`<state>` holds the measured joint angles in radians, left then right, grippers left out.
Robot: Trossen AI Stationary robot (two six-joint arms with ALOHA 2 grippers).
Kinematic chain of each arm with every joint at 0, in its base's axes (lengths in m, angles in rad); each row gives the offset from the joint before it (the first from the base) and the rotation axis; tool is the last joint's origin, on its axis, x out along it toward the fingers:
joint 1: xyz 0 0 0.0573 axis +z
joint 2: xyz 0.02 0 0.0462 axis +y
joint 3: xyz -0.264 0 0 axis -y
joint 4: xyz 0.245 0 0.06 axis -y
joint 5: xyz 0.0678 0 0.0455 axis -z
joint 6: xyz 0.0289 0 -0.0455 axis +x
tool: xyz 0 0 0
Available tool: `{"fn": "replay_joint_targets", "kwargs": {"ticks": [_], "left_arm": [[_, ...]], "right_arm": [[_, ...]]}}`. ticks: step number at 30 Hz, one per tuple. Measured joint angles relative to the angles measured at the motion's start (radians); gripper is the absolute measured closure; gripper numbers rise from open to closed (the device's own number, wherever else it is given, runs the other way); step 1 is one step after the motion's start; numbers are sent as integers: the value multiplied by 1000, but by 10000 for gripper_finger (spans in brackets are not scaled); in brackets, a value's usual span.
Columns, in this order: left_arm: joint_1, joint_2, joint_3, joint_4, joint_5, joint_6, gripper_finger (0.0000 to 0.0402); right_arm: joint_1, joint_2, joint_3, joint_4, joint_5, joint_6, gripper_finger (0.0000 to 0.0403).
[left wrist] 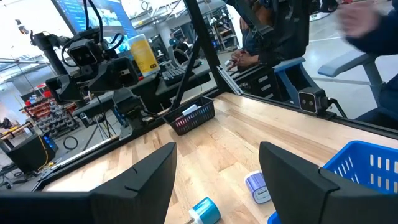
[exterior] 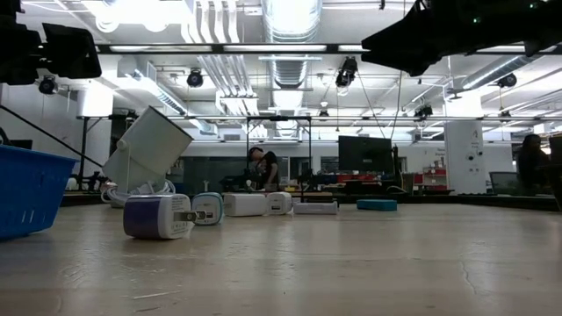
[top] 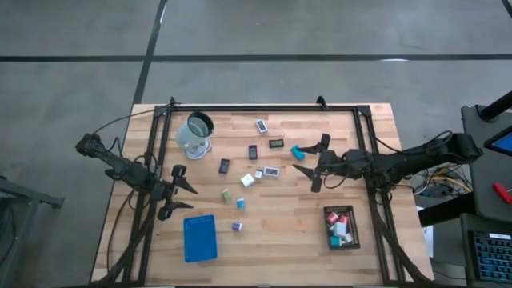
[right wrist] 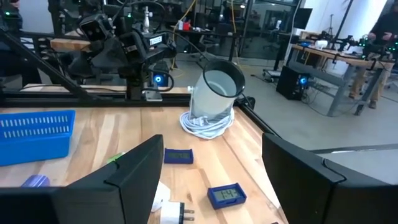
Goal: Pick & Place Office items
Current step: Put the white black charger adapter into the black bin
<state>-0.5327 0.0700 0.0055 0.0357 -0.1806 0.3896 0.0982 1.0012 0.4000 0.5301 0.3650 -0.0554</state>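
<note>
Office items lie loose on the wooden table: a teal block, dark label-faced rectangles, a white block, a green one, and a purple one. My right gripper hovers open right of the middle, just beside the teal block, with nothing between its fingers; from its wrist I see two dark rectangles below it. My left gripper waits open at the left, just beyond the blue tray, and the purple block lies ahead of it.
A black tray at the near right holds several items. A clear round cup leans tilted on a coiled white cable at the far left. A black frame rail runs along the far edge. Bare wood lies between the trays.
</note>
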Motion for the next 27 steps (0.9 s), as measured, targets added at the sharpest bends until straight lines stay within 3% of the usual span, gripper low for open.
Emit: {"fn": "replay_joint_targets", "kwargs": {"ticks": [27], "left_arm": [[0, 0, 0, 0, 0, 0, 168]], "right_arm": [[0, 0, 0, 0, 0, 3, 142]]}}
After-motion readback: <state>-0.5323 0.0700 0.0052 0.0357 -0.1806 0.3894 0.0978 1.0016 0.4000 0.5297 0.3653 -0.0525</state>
